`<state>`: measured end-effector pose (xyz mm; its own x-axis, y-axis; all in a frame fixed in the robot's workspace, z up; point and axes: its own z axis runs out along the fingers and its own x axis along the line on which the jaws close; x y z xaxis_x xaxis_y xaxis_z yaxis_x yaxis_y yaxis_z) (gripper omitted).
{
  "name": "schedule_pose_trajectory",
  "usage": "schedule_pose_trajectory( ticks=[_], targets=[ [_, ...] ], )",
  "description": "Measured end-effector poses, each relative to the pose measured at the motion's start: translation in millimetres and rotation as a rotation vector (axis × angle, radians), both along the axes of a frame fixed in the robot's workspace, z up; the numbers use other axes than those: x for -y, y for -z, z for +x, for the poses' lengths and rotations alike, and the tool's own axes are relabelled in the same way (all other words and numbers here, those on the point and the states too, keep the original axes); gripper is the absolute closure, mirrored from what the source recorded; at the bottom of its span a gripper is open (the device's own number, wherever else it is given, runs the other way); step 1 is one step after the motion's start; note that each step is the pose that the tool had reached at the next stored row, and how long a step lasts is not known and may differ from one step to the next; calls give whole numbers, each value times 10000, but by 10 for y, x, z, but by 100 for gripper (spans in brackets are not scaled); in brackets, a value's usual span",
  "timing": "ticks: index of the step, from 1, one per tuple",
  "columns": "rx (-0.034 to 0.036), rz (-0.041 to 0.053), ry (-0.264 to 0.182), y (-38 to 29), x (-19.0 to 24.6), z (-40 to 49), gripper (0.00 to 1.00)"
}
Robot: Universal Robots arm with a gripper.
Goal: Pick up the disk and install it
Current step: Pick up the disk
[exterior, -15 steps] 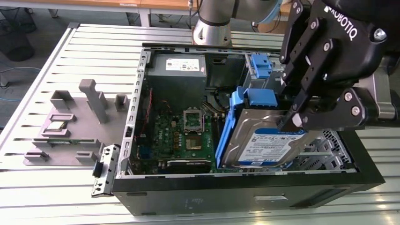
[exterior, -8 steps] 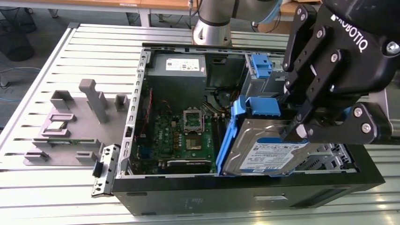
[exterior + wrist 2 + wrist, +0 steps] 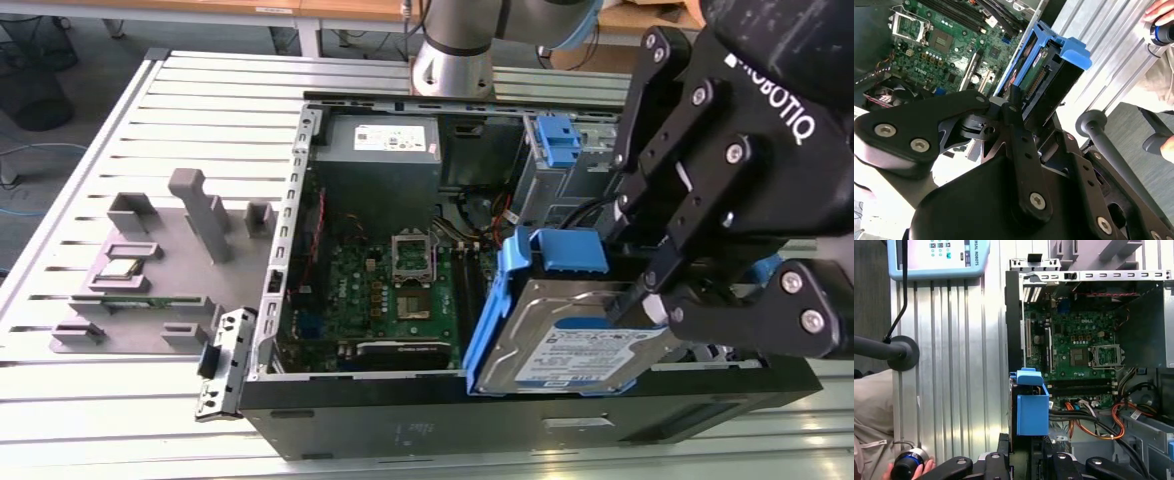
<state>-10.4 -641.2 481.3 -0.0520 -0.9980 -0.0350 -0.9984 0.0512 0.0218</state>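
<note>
The end effector [image 3: 651,300] pinches the disk [image 3: 567,350] over the open computer case [image 3: 400,430]. Installing it well means squaring it to the drive cage [image 3: 541,190], clear of the cables [image 3: 1094,427].

The disk [image 3: 567,352], silver metal with a blue-and-white label and a blue plastic carrier around it, is held up and tilted, label facing the camera, at the exterior view's lower right.
</note>
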Motion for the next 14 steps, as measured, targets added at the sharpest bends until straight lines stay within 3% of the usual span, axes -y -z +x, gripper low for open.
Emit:
schedule_pose_trajectory(
  ticks=[14],
  targets=[
    [0, -1, 1, 2, 224, 0, 65]
  ],
)
